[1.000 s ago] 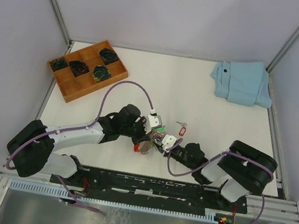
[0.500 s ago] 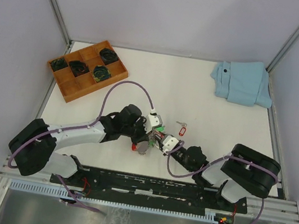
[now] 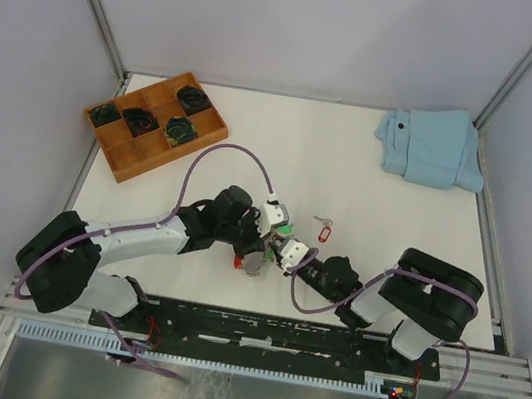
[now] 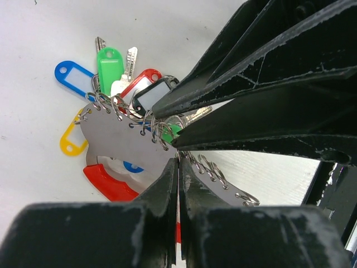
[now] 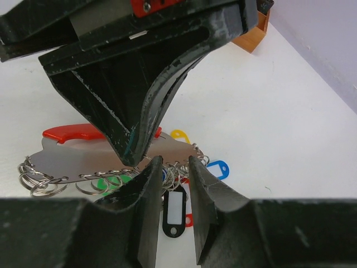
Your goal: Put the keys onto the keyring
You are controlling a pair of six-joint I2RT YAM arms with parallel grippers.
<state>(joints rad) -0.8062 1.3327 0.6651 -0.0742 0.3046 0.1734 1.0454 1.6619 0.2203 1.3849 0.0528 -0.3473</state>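
Keyring (image 4: pixel 120 137) pinched by its grey plate in clenched left gripper (image 4: pixel 178 163), long axis slanting across left wrist view; right gripper (image 5: pixel 171 164) slightly parted at rings, grip unclear.

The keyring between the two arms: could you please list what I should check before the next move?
1. Left fingers shut on the keyring's flat grey metal plate: ok.
2. Right fingers lined up at the small metal rings along the plate's edge: ok.
3. A ring caught between the right fingers: cannot tell.
4. Silver key with the red plastic tag picked up: not ok; it lies on the white table, apart from both arms.
5. Green plastic tag threaded on a ring: cannot tell.
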